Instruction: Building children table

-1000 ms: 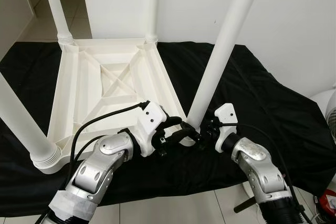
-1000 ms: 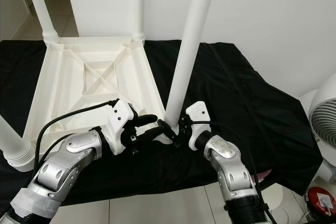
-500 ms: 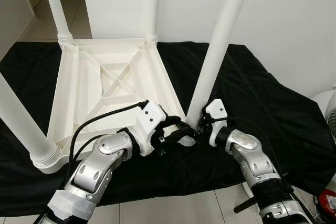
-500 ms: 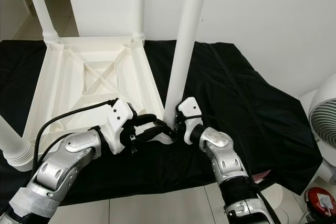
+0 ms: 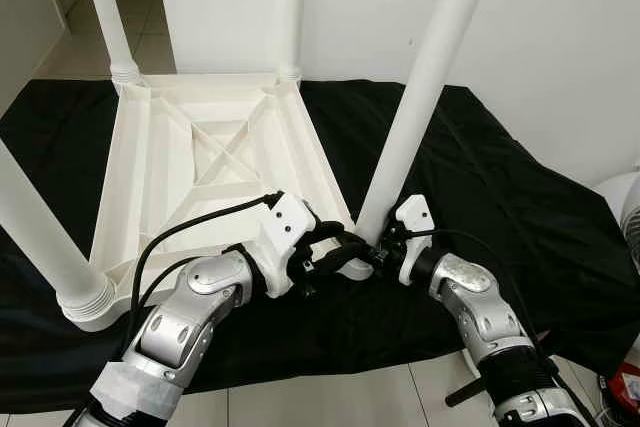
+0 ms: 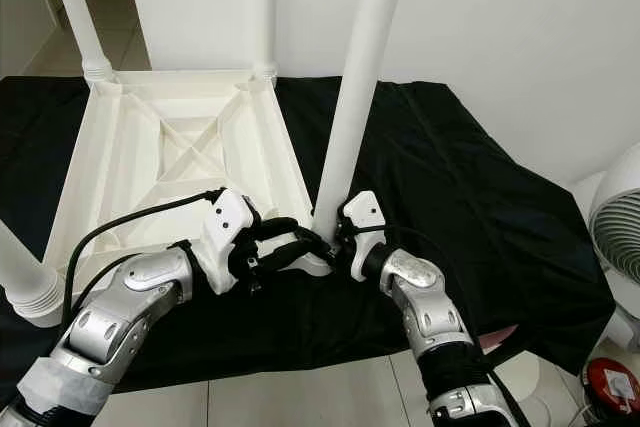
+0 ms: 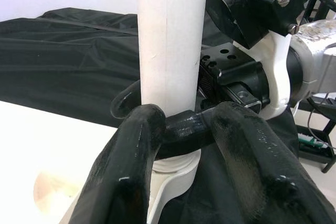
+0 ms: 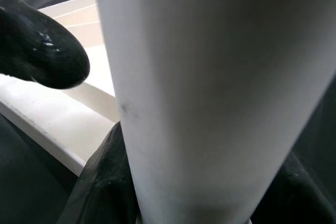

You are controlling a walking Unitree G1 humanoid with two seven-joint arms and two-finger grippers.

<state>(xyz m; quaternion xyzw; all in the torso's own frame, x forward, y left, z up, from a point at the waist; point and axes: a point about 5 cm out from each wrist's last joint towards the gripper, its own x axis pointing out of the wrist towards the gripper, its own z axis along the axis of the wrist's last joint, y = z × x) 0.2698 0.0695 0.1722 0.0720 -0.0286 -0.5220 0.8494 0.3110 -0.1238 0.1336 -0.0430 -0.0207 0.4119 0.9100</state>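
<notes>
Black cloth (image 5: 520, 197) is spread over a table top before a white wall, and on it the white plastic children's table (image 5: 215, 162) is laid upside down, its ribbed underside facing up. At the near left corner a white cylindrical leg (image 5: 40, 237) is seated in its ringed socket; two more legs are stood at the far corners. The left tool (image 5: 345, 252) is placed at the near right corner, its black fingers (image 7: 131, 156) just short of the base of the tilted white leg (image 5: 425, 77). From the right, the right tool (image 5: 385, 245) is pressed against the same leg's base, its fingers closed on it. A white fan (image 6: 620, 237) is seen at the right edge.
</notes>
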